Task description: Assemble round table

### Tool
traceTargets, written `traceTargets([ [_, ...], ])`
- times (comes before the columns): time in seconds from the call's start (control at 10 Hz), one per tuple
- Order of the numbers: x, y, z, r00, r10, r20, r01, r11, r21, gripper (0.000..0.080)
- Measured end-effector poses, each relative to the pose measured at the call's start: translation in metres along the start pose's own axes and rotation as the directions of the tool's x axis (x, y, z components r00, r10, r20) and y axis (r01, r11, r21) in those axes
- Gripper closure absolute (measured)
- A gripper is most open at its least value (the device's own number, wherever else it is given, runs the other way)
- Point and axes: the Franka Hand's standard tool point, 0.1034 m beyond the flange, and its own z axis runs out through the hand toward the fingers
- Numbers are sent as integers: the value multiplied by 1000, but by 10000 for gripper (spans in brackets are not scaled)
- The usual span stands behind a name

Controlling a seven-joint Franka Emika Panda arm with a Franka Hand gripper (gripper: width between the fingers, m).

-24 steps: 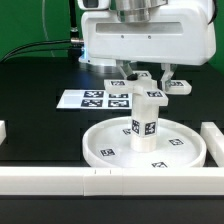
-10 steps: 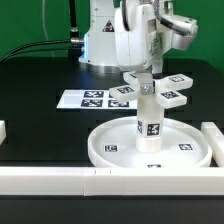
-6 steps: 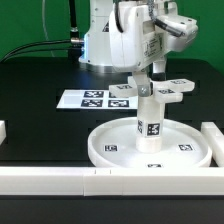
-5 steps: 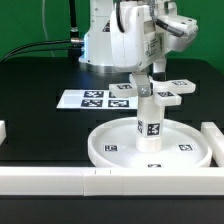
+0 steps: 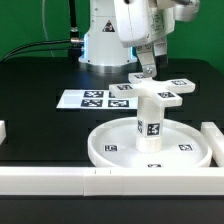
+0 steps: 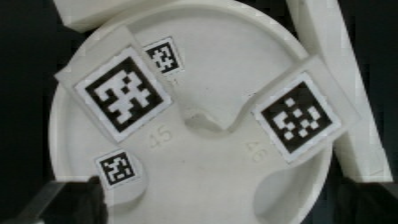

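Note:
The large round disc lies flat near the table's front. The short thick post stands upright at its middle. The cross-shaped foot rests on top of the post, with its tagged arms spread out level. My gripper hangs just above the foot's middle, open and empty, clear of it. In the wrist view the foot shows from above with the disc under it. The gripper has one dark fingertip on each side, set wide apart.
The marker board lies behind the disc toward the exterior view's left. Long white border bars run along the front and stand at the exterior view's right and left. The robot base stands behind.
My gripper was down around the foot's middle on the post. It has let go and lifted straight up. The foot stays on the post.

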Motion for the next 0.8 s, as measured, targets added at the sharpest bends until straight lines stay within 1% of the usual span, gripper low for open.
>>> traceTargets([
  [0.1, -1, 0, 0, 1000, -13, 0, 13, 1000, -2, 150],
  [0.2, -5, 6, 1, 978, -210, -13, 208, 976, -64, 150],
  [0.3, -10, 5, 0, 943, -332, -13, 330, 941, -75, 150],
  [0.4, -13, 6, -1, 888, -459, -6, 457, 885, -94, 150],
  [0.5, -14, 5, -2, 840, -542, 3, 540, 836, -99, 150],
  [0.6, -14, 5, -1, 811, -586, 8, 583, 806, -99, 150],
  [0.8, -13, 5, -1, 712, -701, 23, 700, 707, -98, 150],
])
